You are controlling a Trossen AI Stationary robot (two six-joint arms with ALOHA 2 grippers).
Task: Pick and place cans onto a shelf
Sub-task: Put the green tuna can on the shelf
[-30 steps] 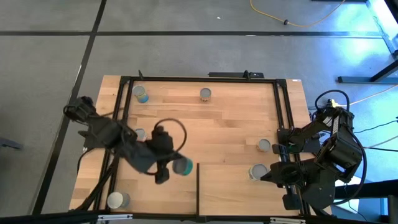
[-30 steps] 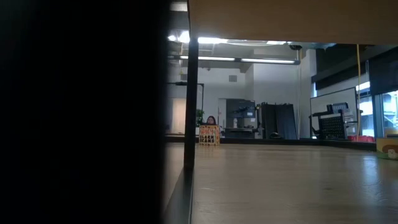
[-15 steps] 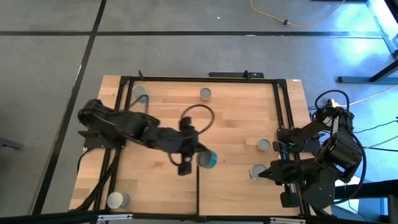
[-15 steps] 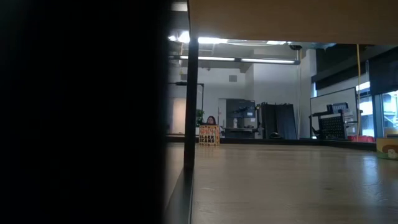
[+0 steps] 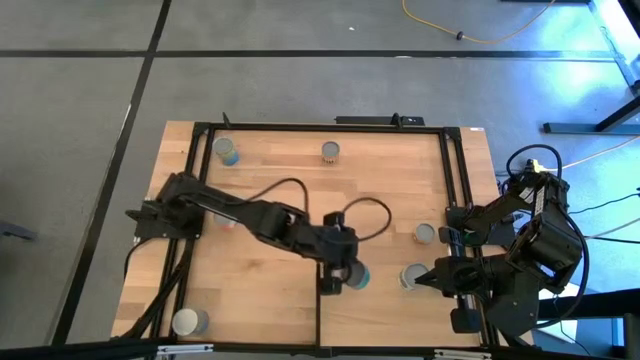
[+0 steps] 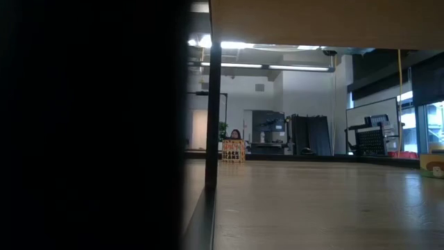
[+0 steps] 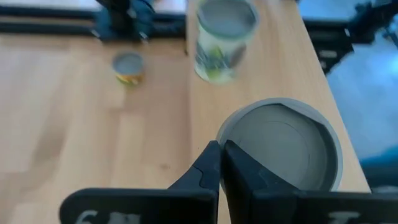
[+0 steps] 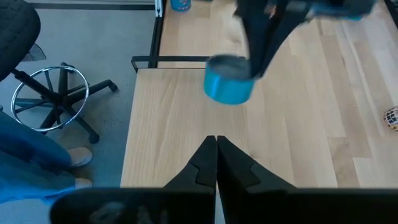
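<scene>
A plank table [image 5: 300, 190] fills a dark frame [image 5: 320, 127]. The pale shelf [image 5: 390, 305] sits at its 5 o'clock corner. Cans stand directly on the table: a blue one [image 5: 227, 151] at 11 o'clock, a grey-topped one [image 5: 330, 151] at 12, one [image 5: 424, 233] at 3, and one [image 5: 188, 321] at 7. Another can [image 5: 414, 276] stands on the shelf toward 4.

A grey-topped can [image 7: 278, 152] sat just beyond the left gripper [image 7: 221, 163]; farther off on the pale shelf [image 7: 74, 124] stood a green-yellow can [image 7: 222, 38] and, on the plank table, a small can [image 7: 129, 67].
</scene>
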